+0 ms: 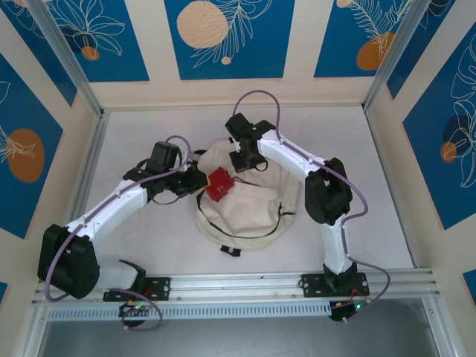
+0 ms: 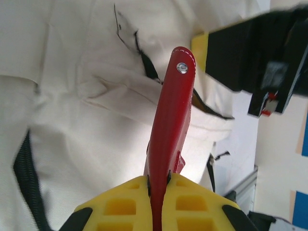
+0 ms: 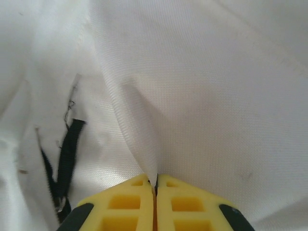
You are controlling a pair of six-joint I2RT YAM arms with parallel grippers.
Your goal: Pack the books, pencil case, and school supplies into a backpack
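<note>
Clamping red pencil case (image 2: 171, 110) (glossy) over backpack (image 2: 86, 120), left end effector (image 2: 159, 182).

Left wrist: red item (image 2: 169, 125) runs down between the left claw (image 2: 159, 182) pads and off the bottom edge, so its lower end is unseen; can't tell what it is. Black block (image 2: 255, 53) upper right is blurred and cut by the frame. Right wrist: right claw (image 3: 155, 179) pads clipped at the bottom edge; the pinched fold of backpack (image 3: 202, 96) vanishes between them. Black strap (image 3: 67, 149) lower end goes behind a pad. Top view: claw tips too small to make out, backpack interior hidden.
</note>
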